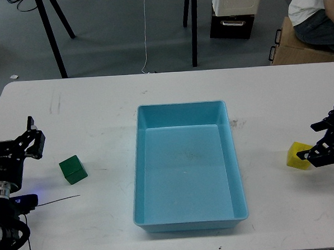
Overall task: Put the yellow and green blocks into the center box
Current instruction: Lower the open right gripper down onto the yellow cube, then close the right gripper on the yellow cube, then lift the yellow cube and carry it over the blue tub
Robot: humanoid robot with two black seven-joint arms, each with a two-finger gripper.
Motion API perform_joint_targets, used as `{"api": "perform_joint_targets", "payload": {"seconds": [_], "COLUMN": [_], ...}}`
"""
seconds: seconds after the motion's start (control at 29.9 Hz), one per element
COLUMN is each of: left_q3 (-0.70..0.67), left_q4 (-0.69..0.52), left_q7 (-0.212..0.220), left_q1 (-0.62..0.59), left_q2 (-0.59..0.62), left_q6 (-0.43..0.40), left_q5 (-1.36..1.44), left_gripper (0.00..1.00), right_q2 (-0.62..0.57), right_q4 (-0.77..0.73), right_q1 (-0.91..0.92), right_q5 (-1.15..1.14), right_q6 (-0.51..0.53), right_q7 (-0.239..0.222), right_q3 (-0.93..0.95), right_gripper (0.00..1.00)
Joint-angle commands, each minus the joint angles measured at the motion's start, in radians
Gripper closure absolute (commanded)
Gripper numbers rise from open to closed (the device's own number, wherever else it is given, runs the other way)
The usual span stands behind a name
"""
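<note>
Part of the small bright yellow matte cube is hidden behind the right jaws, which are spread open well above the tabletop. Left jaws open, holding nothing. Small dark green matte cube sits just beside them, left of the empty light blue plastic tray.

The left arm comes in at the near left, its gripper high over the table with fingers spread apart. The right arm enters from the right edge; its gripper also stands with fingers parted.
</note>
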Motion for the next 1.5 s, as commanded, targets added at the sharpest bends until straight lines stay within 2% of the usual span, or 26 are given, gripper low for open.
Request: {"api": "perform_joint_targets", "payload": {"seconds": [0.0,0.4,0.84,0.9,1.0,1.14,1.24,1.3,1.47], "left_q3": [0.000,-0.002,-0.005,-0.003,-0.003,-0.005,-0.005,-0.005,-0.005], "left_q4": [0.001,0.001,0.003,0.003,0.003,0.004,0.004,0.004,0.004], "left_q7": [0.000,0.000,-0.002,-0.002,-0.002,-0.002,-0.002,-0.002,-0.002], "left_q1": [-0.001,-0.001,-0.001,-0.001,-0.001,-0.001,-0.001,-0.001,-0.001], "left_q2": [0.000,0.000,0.000,0.000,0.000,0.000,0.000,0.000,0.000], "left_q6": [0.013,0.015,0.015,0.015,0.015,0.015,0.015,0.015,0.015], "left_q5": [0.000,0.000,0.000,-0.001,0.000,-0.001,-0.001,-0.001,-0.001], "left_gripper": [0.00,0.00,0.00,0.00,0.00,0.00,0.00,0.00,0.00], "right_q2": [0.021,0.162,0.234,0.236,0.240,0.242,0.240,0.240,0.240], "right_q4": [-0.052,-0.185,-0.245,-0.245,-0.244,-0.244,-0.236,-0.236,-0.237], "right_q1": [-0.001,-0.003,-0.038,-0.040,-0.040,-0.040,-0.040,-0.030,0.026], "right_q5": [-0.009,0.000,0.095,0.097,0.095,0.095,0.080,0.072,0.067], "right_q6": [0.002,0.002,-0.009,-0.012,-0.017,-0.014,-0.006,-0.005,-0.006], "right_q7": [0.000,0.000,0.000,0.000,0.000,0.000,0.000,0.000,0.000], "right_q3": [-0.031,-0.079,-0.074,-0.074,-0.076,-0.077,-0.088,-0.114,-0.120], "right_gripper": [0.02,0.03,0.06,0.12,0.27,0.34,0.58,0.68,0.80]}}
